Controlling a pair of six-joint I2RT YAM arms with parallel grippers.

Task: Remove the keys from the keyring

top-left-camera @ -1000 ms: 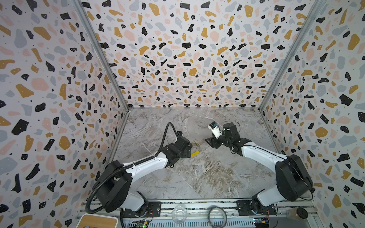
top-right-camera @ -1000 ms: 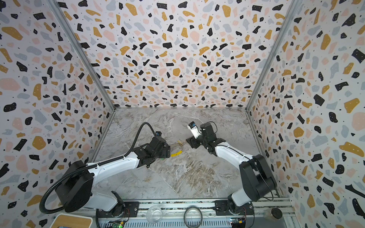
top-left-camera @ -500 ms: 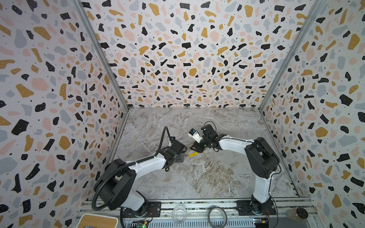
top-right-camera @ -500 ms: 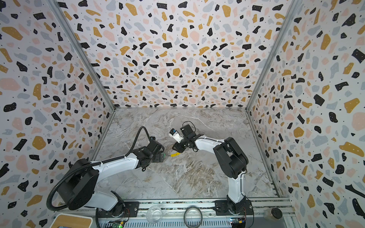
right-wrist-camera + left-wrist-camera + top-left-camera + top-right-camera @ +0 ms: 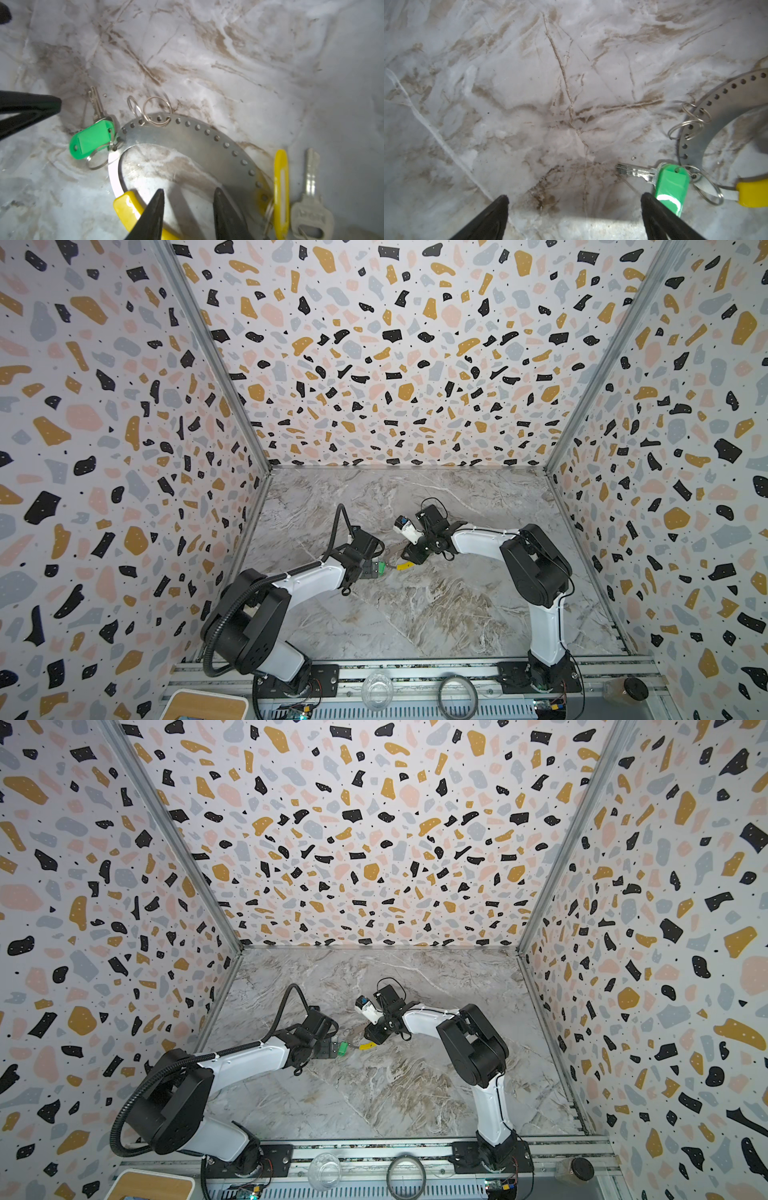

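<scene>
- Keyring (image 5: pixel 187 141): a flat silvery crescent band with a row of small holes along its outer edge and a yellow sleeve (image 5: pixel 126 207) over one end. It lies flat on the marble tabletop (image 5: pixel 436 614). It sits just right of the frame's centre in the top left view and just left of it in the top right view, mostly hidden under the right gripper (image 5: pixel 188 193).
- Keys: the green-tagged key (image 5: pixel 91 139) hangs by a small split ring from a hole near the sleeve end, blade pointing away from the band. The yellow-tagged key (image 5: pixel 310 207) lies just outside the outer edge on the far side, its tag standing on edge between key and band. A small ring joins it there, but whether it passes through a hole I cannot tell.
- Two empty split rings (image 5: pixel 158 112) sit in neighbouring holes on the outer edge.
- Left gripper (image 5: pixel 574 202): jaws spread wide and holding nothing, with bare marble between the fingers. One fingertip is just beside the green tag.
- Right gripper: jaws partly apart over the band, one tip beside the yellow sleeve and the other over the flat metal. Whether they touch it cannot be told.
- Room: in both top views the cluster lies well apart from the terrazzo walls (image 5: pixel 124 448) and the front rail (image 5: pixel 415 668). Broad bare marble fills the lower centre of the frame between the arm bases, and also the floor's upper right.
</scene>
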